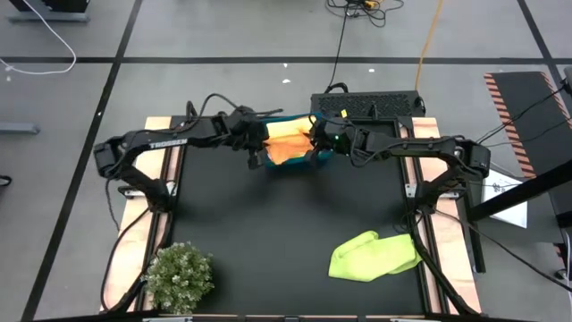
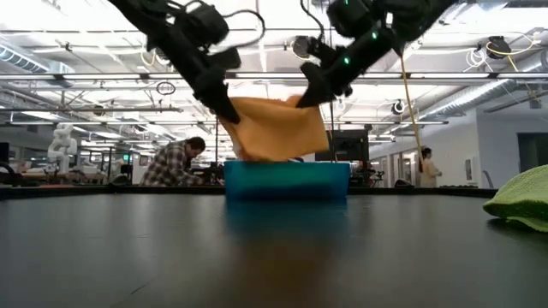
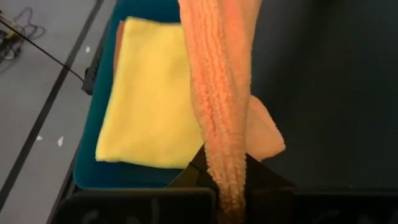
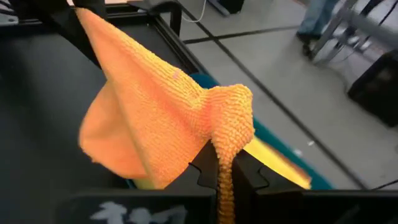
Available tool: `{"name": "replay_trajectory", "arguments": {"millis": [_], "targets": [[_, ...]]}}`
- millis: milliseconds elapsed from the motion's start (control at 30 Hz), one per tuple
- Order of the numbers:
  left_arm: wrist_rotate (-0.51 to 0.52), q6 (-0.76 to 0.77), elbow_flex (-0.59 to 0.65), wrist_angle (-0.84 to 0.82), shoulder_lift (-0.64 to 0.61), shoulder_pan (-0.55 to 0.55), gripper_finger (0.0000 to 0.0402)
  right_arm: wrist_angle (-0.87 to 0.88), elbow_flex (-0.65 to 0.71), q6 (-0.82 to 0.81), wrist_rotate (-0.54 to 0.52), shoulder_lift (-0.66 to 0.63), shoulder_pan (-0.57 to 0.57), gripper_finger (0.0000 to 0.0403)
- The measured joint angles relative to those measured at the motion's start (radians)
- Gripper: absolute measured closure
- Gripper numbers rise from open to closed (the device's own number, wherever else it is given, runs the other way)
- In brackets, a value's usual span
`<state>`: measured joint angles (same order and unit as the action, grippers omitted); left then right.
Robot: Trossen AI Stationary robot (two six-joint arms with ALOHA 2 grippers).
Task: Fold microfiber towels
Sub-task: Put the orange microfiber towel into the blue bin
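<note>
From above, I see the left gripper point(image 1: 257, 143) and right gripper point(image 1: 317, 136) at the far middle of the table, each pinching an edge of the orange towel point(image 1: 288, 143) over the blue bin point(image 1: 295, 165). A lime green towel point(image 1: 374, 255) lies crumpled near the right front; a small plant point(image 1: 180, 277) sits front left.

At table level, the orange towel point(image 2: 278, 128) hangs stretched between both closed grippers, its lower edge dipping into the bin point(image 2: 287, 180). A person point(image 2: 175, 162) sits in the room behind.

My left wrist camera shows fingers clamped on the orange towel point(image 3: 221, 106), above a folded yellow towel point(image 3: 152, 93) in the bin.

My right wrist camera shows fingers clamped on a bunched orange corner point(image 4: 230, 118)
</note>
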<state>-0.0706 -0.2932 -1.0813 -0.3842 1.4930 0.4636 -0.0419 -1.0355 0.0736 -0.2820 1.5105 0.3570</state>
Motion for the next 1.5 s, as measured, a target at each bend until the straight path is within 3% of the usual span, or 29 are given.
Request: {"name": "replay_trajectory", "arguments": {"millis": [300,567,833,1267,1500], "targets": [[0.02,-0.091,-0.116,-0.061,0.148,0.043,0.0396,-0.211,0.173,-0.106,0.179,0.0,0.117,0.0399],[0.046,-0.141,-0.144,-0.069,0.159,0.073,0.0395,-0.265,0.209,-0.134,0.238,0.0,0.162,0.0399],[-0.075,-0.103,-0.139,-0.133,0.159,0.07,0.0395,-0.25,0.209,-0.151,0.284,0.0,0.155,0.0399],[-0.056,-0.107,-0.137,-0.179,0.158,0.02,0.0394,-0.236,0.211,-0.16,0.277,-0.002,0.084,0.0399],[-0.023,-0.104,-0.138,-0.129,0.199,0.041,0.0395,-0.199,0.219,-0.167,0.205,-0.003,0.103,0.0399]]}}
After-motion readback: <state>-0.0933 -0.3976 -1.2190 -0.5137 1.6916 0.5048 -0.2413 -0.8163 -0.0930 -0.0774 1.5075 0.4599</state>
